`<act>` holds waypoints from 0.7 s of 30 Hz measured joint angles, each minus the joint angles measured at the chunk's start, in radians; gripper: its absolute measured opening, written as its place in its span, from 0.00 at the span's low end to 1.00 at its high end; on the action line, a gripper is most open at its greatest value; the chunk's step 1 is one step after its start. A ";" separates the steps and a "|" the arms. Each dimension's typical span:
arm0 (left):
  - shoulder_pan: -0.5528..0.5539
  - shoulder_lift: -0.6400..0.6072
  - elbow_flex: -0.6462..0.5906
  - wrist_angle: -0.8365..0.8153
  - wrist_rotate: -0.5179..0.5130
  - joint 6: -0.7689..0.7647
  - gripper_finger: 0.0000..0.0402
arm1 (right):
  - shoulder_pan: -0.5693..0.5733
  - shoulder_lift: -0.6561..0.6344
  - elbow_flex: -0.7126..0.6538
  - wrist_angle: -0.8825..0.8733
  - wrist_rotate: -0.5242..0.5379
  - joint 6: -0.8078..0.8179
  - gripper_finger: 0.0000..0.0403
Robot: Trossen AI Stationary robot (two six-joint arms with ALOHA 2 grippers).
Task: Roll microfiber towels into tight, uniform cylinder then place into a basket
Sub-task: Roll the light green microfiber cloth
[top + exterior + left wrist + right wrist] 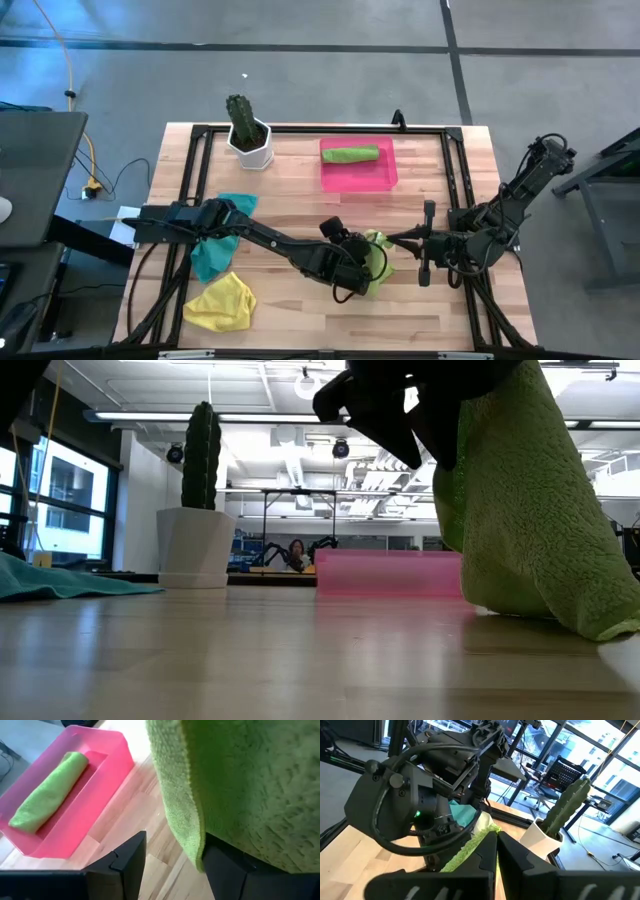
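Hanging closest to the low camera, a lime towel [530, 510] is drooping in fuzzy, loose folds from the right gripper, while the left gripper's fingers are standing apart with cloth draped over one of them rather than pinched. The right gripper [496, 851] is shut on the towel's edge near the middle of the front edge. To my eye, a single hold on a limp cloth is risking a lopsided, slack roll, or a slip. One rolled green towel [350, 154] is lying in the glossy pink basket [385, 178] by the back edge. Teal [215, 250] and yellow [222, 303] cloths are lying crumpled toward the front-left corner.
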 joint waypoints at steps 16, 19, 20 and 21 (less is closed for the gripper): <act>-0.048 0.002 0.017 -0.218 0.014 0.114 0.03 | 0.000 0.000 0.000 -0.165 -0.021 0.145 0.00; -0.078 -0.021 0.043 -0.370 0.008 0.087 0.01 | 0.000 0.000 0.000 -0.201 -0.027 0.189 0.00; -0.087 -0.025 0.053 -0.406 0.008 0.068 0.01 | 0.000 0.000 0.000 -0.202 -0.030 0.197 0.00; -0.098 -0.031 0.063 -0.444 0.006 0.051 0.01 | 0.000 0.000 0.000 -0.206 -0.033 0.202 0.00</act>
